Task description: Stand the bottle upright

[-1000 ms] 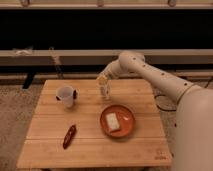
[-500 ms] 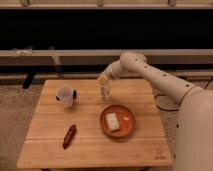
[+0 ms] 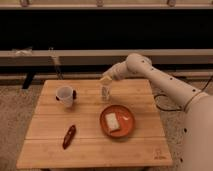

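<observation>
The small whitish bottle (image 3: 105,93) stands upright on the wooden table (image 3: 90,145), near the back middle, just behind the orange plate (image 3: 129,130). My gripper (image 3: 106,81) is directly above the bottle's top, at the end of the white arm (image 3: 160,80) that reaches in from the right. I cannot make out whether it still touches the bottle.
A translucent white cup (image 3: 64,95) stands at the back left of the table. A dark red elongated object (image 3: 69,136) lies at the front left. The orange plate holds a pale square piece of food (image 3: 113,121). A low ledge (image 3: 50,56) runs behind the table.
The gripper has risen slightly above the bottle; the bottle stays upright in the same spot.
</observation>
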